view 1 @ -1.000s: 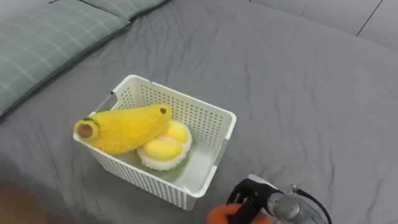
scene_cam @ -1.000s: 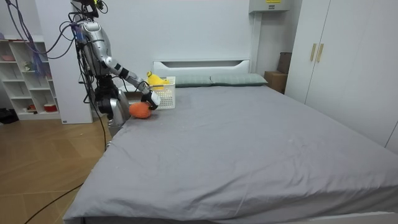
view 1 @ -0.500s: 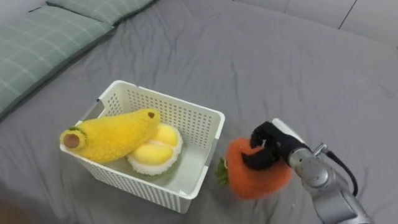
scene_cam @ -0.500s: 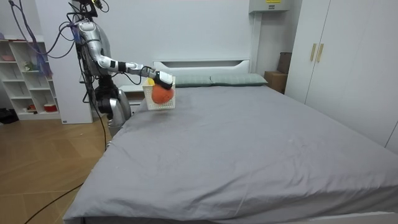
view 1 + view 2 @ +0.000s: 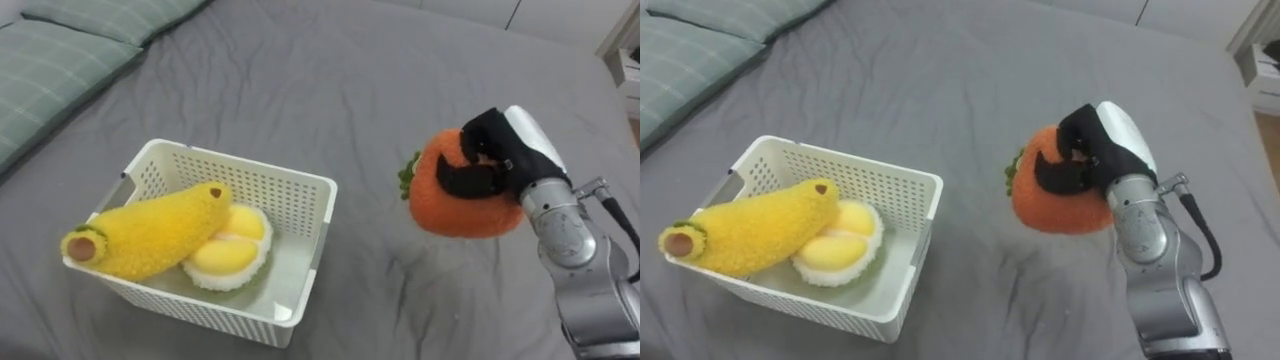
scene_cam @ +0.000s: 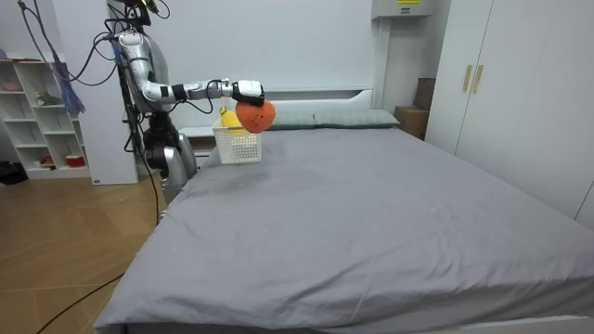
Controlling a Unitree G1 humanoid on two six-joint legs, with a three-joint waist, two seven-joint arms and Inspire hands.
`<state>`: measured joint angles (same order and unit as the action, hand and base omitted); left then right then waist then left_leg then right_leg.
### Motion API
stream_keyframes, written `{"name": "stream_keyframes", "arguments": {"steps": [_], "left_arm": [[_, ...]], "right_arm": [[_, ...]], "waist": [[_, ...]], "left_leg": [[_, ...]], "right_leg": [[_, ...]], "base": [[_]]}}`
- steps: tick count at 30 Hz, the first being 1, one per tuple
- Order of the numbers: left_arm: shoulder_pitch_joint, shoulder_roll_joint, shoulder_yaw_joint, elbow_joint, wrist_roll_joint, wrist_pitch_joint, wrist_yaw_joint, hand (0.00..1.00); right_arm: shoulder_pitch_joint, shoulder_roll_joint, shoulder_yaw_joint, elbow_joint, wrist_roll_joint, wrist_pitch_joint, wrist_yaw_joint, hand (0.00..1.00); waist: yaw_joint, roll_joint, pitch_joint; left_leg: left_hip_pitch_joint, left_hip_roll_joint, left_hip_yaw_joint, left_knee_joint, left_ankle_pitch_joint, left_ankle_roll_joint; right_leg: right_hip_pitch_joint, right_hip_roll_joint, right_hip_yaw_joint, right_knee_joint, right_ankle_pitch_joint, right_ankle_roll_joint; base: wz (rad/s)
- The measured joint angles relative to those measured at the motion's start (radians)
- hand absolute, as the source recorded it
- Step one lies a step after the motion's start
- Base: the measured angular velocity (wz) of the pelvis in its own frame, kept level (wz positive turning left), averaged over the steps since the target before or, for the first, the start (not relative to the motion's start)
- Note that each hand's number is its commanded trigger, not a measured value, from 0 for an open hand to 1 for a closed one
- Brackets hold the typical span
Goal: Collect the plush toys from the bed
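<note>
Orange plush toy (image 5: 452,205), gripped in right hand (image 5: 508,150) (fingers curled round it), near white basket (image 5: 262,182)

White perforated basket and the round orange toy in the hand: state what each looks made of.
The white perforated basket looks like moulded plastic, smooth and slightly glossy. Its even grid of small holes and its stiff rim suggest this. The round orange toy, gripped by the right hand, seems to be plush fabric, fuzzy and matte. Its surface shows a woolly pile, with green leaves at one side.
</note>
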<state>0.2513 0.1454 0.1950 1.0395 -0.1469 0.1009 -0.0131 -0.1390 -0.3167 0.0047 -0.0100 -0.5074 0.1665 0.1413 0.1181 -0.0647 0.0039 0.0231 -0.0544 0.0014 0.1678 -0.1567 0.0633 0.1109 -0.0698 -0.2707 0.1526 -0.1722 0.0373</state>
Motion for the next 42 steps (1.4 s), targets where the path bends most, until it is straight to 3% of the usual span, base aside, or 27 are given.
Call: {"name": "stream_keyframes", "arguments": {"steps": [10, 16, 22, 23, 26, 27, 28, 29, 35, 42], "left_arm": [[0.011, -0.002, -0.002, 0.002, 0.011, 0.001, 0.0, 0.0], [0.004, -0.001, -0.007, 0.002, 0.016, 0.006, -0.006, 0.0], [-0.036, 0.001, -0.009, 0.003, 0.031, 0.016, -0.019, 0.0], [-0.042, 0.0, -0.016, 0.007, 0.03, 0.015, -0.02, 0.0], [-0.06, 0.004, -0.026, 0.016, 0.03, 0.015, -0.02, 0.0], [-0.062, 0.005, -0.029, 0.022, 0.03, 0.015, -0.02, 0.0], [-0.067, 0.007, -0.037, 0.031, 0.03, 0.017, -0.02, 0.0], [-0.072, 0.008, -0.043, 0.028, 0.03, 0.017, -0.02, 0.0], [-0.067, 0.015, -0.053, 0.019, 0.03, 0.026, -0.019, 0.0], [-0.083, 0.017, -0.064, 0.017, 0.03, 0.041, -0.017, 0.0]], "right_arm": [[-0.017, 0.002, 0.015, -0.151, 0.003, 0.013, 0.001, 1.0], [-0.092, 0.019, 0.086, -0.167, -0.01, 0.055, 0.018, 1.0], [-0.131, 0.05, 0.166, -0.168, -0.022, 0.075, 0.063, 1.0], [-0.132, 0.065, 0.183, -0.168, -0.028, 0.076, 0.077, 1.0], [-0.143, 0.075, 0.245, -0.168, -0.03, 0.082, 0.108, 0.72], [-0.147, 0.077, 0.257, -0.168, -0.031, 0.086, 0.116, 0.68], [-0.153, 0.079, 0.276, -0.167, -0.031, 0.089, 0.128, 0.16], [-0.161, 0.081, 0.295, -0.164, -0.031, 0.092, 0.136, 0.0], [-0.162, 0.102, 0.369, -0.158, -0.032, 0.123, 0.162, 0.0], [-0.162, 0.161, 0.441, -0.114, -0.044, 0.163, 0.233, 0.0]], "waist": [[0.047, -0.001, 0.0004], [0.064, -0.001, 0.0018], [0.111, -0.02, 0.0103], [0.12, -0.024, 0.0084], [0.149, -0.029, 0.0082], [0.159, -0.029, 0.0084], [0.166, -0.031, 0.0084], [0.171, -0.035, 0.0087], [0.195, -0.042, 0.0118], [0.219, -0.042, 0.0122]], "left_leg": [[0.013, 0.005, 0.009, 0.0, 0.0, 0.0], [0.005, 0.002, -0.01, 0.002, 0.0, -0.001], [-0.01, -0.002, -0.037, 0.005, 0.005, -0.005], [-0.015, -0.003, -0.042, 0.006, 0.006, -0.005], [-0.018, -0.005, -0.048, 0.007, 0.006, -0.004], [-0.018, -0.005, -0.048, 0.007, 0.006, -0.004], [-0.018, -0.005, -0.048, 0.007, 0.006, -0.004], [-0.018, -0.005, -0.049, 0.007, 0.007, -0.004], [-0.017, -0.008, -0.062, 0.007, 0.009, -0.005], [-0.019, -0.009, -0.071, 0.011, 0.012, -0.007]], "right_leg": [[0.002, 0.002, 0.019, 0.015, 0.001, 0.001], [0.0, 0.002, 0.003, 0.017, 0.001, 0.001], [-0.002, 0.001, -0.017, 0.014, 0.001, 0.001], [-0.005, 0.001, -0.021, 0.014, 0.001, 0.001], [-0.005, -0.001, -0.031, 0.014, 0.001, 0.001], [-0.006, -0.001, -0.031, 0.014, 0.001, 0.001], [-0.006, -0.002, -0.031, 0.014, 0.001, 0.001], [-0.006, -0.002, -0.031, 0.014, 0.001, 0.001], [0.001, -0.001, -0.031, 0.013, 0.001, 0.001], [0.002, 0.001, -0.004, 0.014, 0.001, 0.001]], "base": [[-0.04], [0.08], [0.12], [0.09], [0.06], [0.04], [0.0], [0.0], [0.07], [0.03]]}}
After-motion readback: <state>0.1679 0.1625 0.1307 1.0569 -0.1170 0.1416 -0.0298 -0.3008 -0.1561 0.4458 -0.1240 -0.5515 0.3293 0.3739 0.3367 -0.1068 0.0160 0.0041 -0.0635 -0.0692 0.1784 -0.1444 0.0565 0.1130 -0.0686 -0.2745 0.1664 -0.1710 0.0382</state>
